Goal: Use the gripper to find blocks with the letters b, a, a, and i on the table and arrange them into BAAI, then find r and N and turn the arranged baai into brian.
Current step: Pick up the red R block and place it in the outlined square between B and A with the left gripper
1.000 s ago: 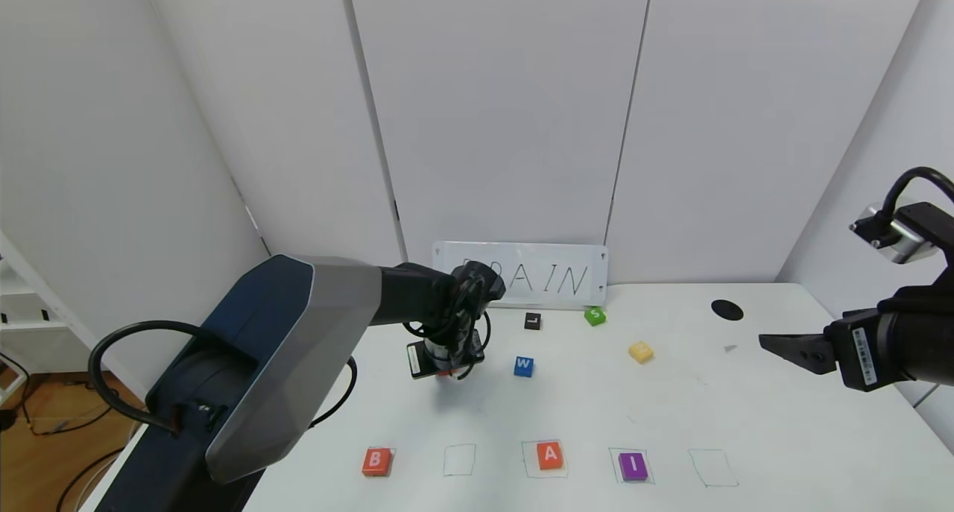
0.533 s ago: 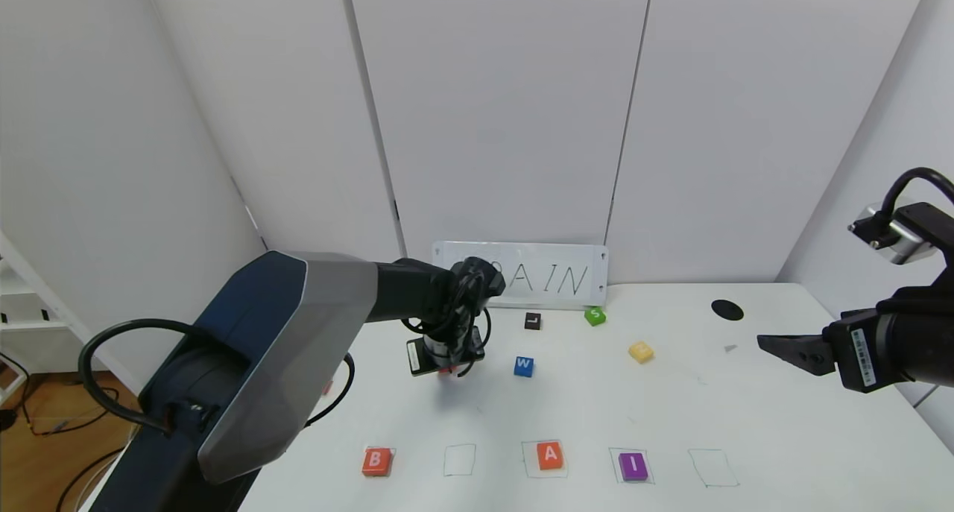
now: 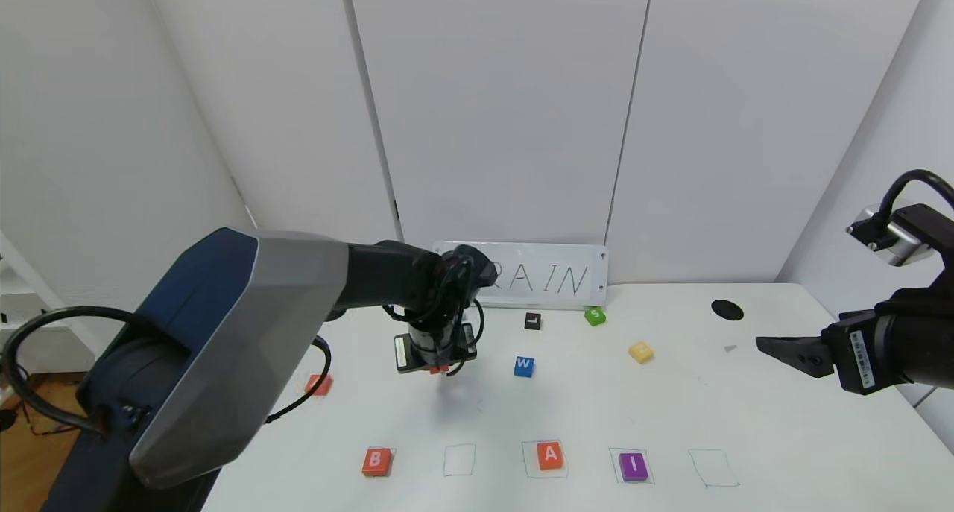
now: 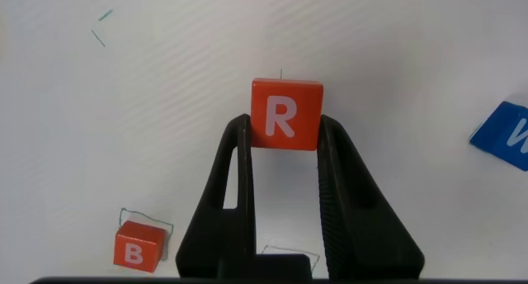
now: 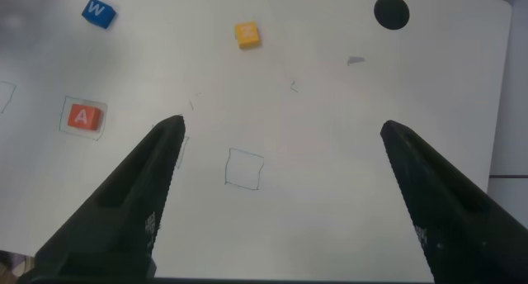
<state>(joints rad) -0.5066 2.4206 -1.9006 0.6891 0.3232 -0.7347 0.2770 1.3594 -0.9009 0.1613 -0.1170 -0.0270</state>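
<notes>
My left gripper [image 3: 440, 366] is shut on the orange-red R block [image 4: 286, 114] and holds it above the table [image 3: 745, 422], behind the front row. In that row stand the orange-red B [image 3: 376, 460], an empty drawn square [image 3: 460, 460], the orange-red A [image 3: 550, 455] and the purple I [image 3: 633, 466]. Another orange-red block [image 3: 318, 384] lies at the left; its letter is unreadable. The yellow N block [image 3: 640, 351] lies at mid right and also shows in the right wrist view [image 5: 247, 34]. My right gripper [image 3: 775, 346] hangs open and empty over the right side.
A blue W block [image 3: 524, 366], a black L block [image 3: 532, 320] and a green S block [image 3: 595, 316] lie behind the row. A whiteboard sign [image 3: 551, 277] leans on the wall. A black hole [image 3: 727, 310] is at the back right. An empty outline [image 3: 714, 468] ends the row.
My left arm has swung a little to the left with the R block in its grip. The orange-red block at the left has come into view. The right arm has barely moved.
</notes>
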